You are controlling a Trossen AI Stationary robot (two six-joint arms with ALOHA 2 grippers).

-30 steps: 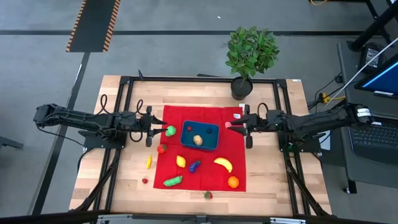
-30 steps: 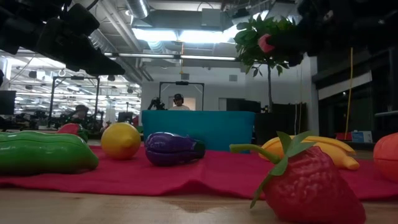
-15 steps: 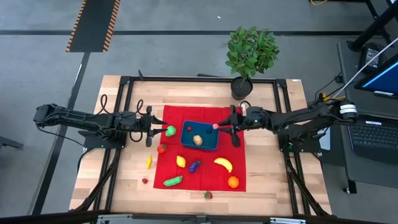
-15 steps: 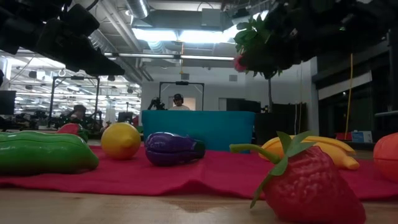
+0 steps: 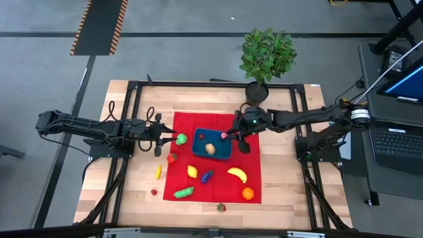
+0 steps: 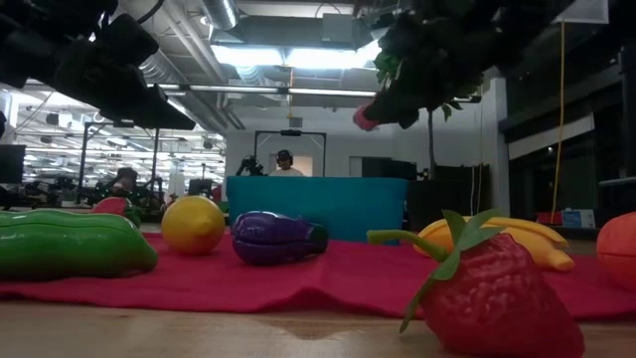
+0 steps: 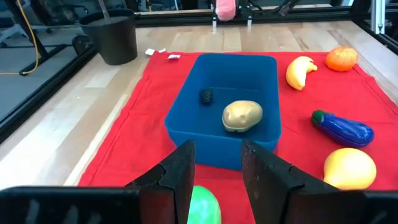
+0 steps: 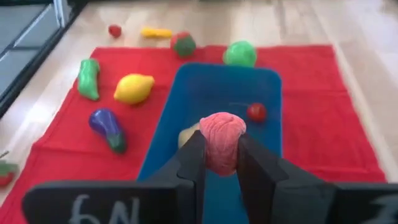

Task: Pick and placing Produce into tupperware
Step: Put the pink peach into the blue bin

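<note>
- Right gripper clamped on pink produce piece, above blue tupperware.
- Left gripper part open near green produce piece, tupperware just ahead.

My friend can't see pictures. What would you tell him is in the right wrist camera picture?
The right gripper holds a pink toy piece above the blue tupperware, which already contains a small red piece. A lemon, eggplant and green vegetable lie beside it on a red cloth.

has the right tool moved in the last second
Yes. In the high view the right tool, shut on a pink piece, has travelled leftward from the red cloth's right edge to over the tupperware.
</note>
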